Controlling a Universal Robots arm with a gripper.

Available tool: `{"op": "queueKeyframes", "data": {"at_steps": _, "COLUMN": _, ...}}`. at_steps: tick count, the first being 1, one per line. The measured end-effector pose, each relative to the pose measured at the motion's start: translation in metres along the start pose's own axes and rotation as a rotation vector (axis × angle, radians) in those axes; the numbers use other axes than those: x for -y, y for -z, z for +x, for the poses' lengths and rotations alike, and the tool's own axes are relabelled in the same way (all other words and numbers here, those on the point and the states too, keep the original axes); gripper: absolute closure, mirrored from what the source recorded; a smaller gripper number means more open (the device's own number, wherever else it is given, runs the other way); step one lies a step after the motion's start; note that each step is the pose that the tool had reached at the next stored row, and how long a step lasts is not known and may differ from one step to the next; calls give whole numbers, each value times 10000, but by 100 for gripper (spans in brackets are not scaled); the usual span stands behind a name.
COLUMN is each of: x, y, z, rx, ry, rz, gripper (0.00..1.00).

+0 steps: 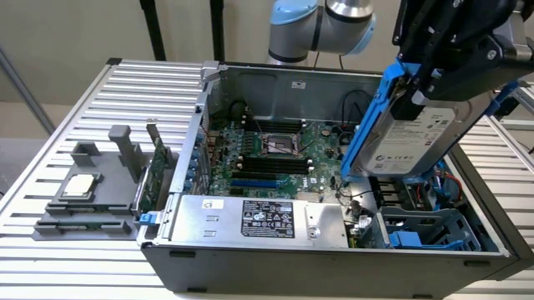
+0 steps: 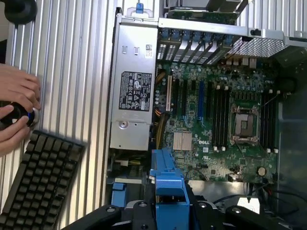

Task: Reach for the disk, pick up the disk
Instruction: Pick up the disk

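Silver-grey metal with a white printed label and a blue plastic frame: the disk (image 1: 421,134), exterior view, held tilted in the air above the open computer case (image 1: 334,250). The gripper (image 1: 434,78) is at its upper end, black fingers (image 1: 417,94) pinching the disk by the top of its blue frame. Below the fingers: the green motherboard (image 1: 276,156) and blue drive bays (image 1: 426,231) inside the case. Below and toward the exterior view's left: large silver box (image 1: 250,219) with a black-and-white label. Well apart from the fingers, on the ribbed metal surface (image 1: 84,112) at the exterior view's left: a grey holder (image 1: 92,194) carrying a small square silver chip (image 1: 79,184).

Wrist view: the disk's blue frame (image 2: 169,184) sits between the black fingers (image 2: 139,213), clamped. Beyond them the motherboard (image 2: 216,110) and the silver box (image 2: 134,86). On the ribbed surface (image 2: 76,72), away from the fingers: a black keyboard (image 2: 38,182) and a person's hand (image 2: 17,110) on a dark object.
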State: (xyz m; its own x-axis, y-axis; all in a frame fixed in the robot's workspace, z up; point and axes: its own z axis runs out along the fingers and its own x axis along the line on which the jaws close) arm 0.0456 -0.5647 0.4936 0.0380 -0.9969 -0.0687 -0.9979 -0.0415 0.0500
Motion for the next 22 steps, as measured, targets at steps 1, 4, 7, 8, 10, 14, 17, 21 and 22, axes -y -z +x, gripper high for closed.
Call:
{"op": "queueKeyframes", "data": {"at_steps": 1, "x": 19, "y": 2, "z": 29, "rx": 0, "ry": 0, "rz": -3, "gripper": 67}}
{"op": "queueKeyframes", "data": {"at_steps": 4, "x": 76, "y": 7, "z": 118, "rx": 1, "ry": 0, "rz": -10, "gripper": 67}}
{"op": "queueKeyframes", "data": {"at_steps": 7, "x": 139, "y": 11, "z": 203, "rx": 1, "ry": -1, "rz": -15, "gripper": 67}}
{"op": "queueKeyframes", "data": {"at_steps": 8, "x": 164, "y": 12, "z": 228, "rx": 1, "ry": -1, "rz": -16, "gripper": 67}}
{"op": "queueKeyframes", "data": {"at_steps": 10, "x": 220, "y": 11, "z": 276, "rx": 2, "ry": -1, "rz": -16, "gripper": 67}}
{"op": "queueKeyframes", "data": {"at_steps": 14, "x": 355, "y": 8, "z": 354, "rx": 0, "ry": -2, "rz": -16, "gripper": 67}}
{"op": "queueKeyframes", "data": {"at_steps": 17, "x": 471, "y": -2, "z": 403, "rx": 1, "ry": -1, "rz": -15, "gripper": 67}}
{"op": "queueKeyframes", "data": {"at_steps": 21, "x": 570, "y": -55, "z": 431, "rx": 0, "ry": -1, "rz": -16, "gripper": 67}}
{"op": "queueKeyframes", "data": {"at_steps": 22, "x": 579, "y": -72, "z": 432, "rx": -1, "ry": -1, "rz": -16, "gripper": 67}}
